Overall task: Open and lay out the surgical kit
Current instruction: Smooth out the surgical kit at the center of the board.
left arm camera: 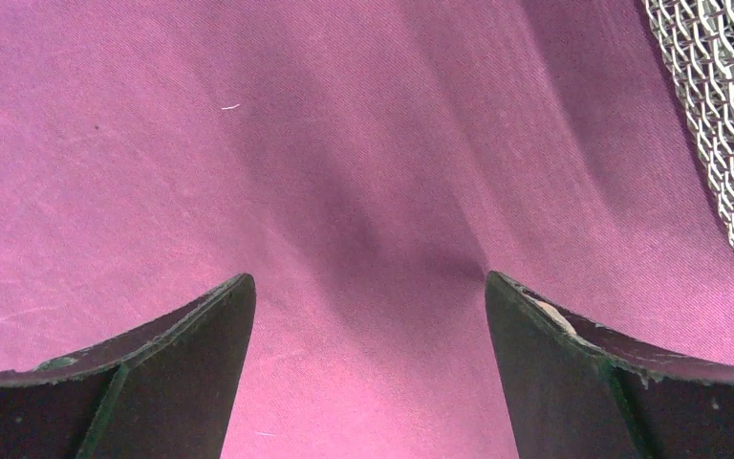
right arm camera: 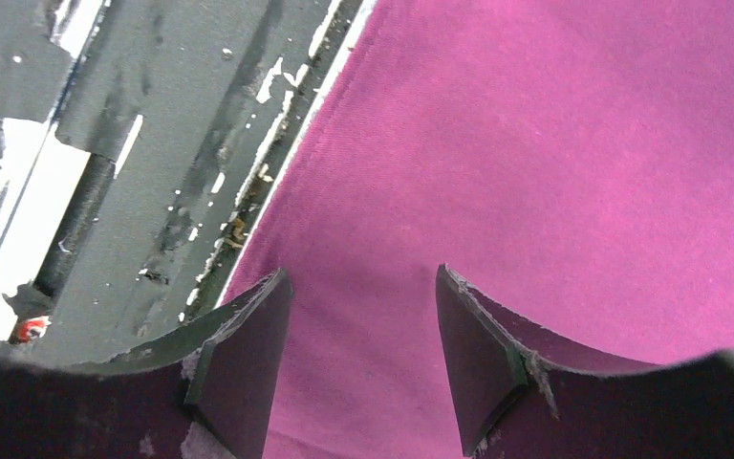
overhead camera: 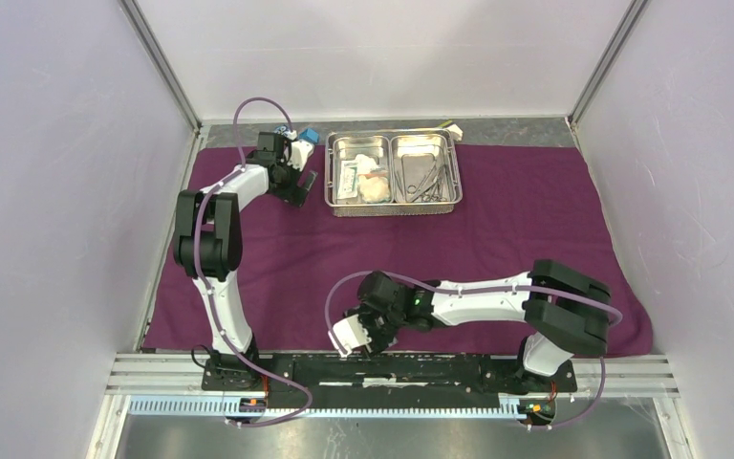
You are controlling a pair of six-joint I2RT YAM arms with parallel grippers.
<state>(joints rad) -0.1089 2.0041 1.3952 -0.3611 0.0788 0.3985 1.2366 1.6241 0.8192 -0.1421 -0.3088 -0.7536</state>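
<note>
The dark-purple cloth wrap point(overhead camera: 497, 239) lies spread flat over the table. The shiny two-compartment steel tray point(overhead camera: 458, 172) stands on it at the back centre. Its left compartment holds a flat white packet point(overhead camera: 348, 177) and white gauze wads point(overhead camera: 375, 187); its right compartment holds steel clamps and tweezers point(overhead camera: 423, 178). My left gripper point(overhead camera: 306, 186) is open and empty, low over the cloth point(left arm camera: 363, 172) just left of the tray, whose mesh wall point(left arm camera: 726, 124) shows in the left wrist view. My right gripper point(overhead camera: 375, 342) is open and empty over the cloth's near edge point(right arm camera: 535, 143).
A small yellow-white block point(overhead camera: 451, 125) sits behind the tray at the back. Grey walls close in both sides. The black base rail point(overhead camera: 392, 368) runs along the near edge, also shown in the right wrist view point(right arm camera: 134, 143).
</note>
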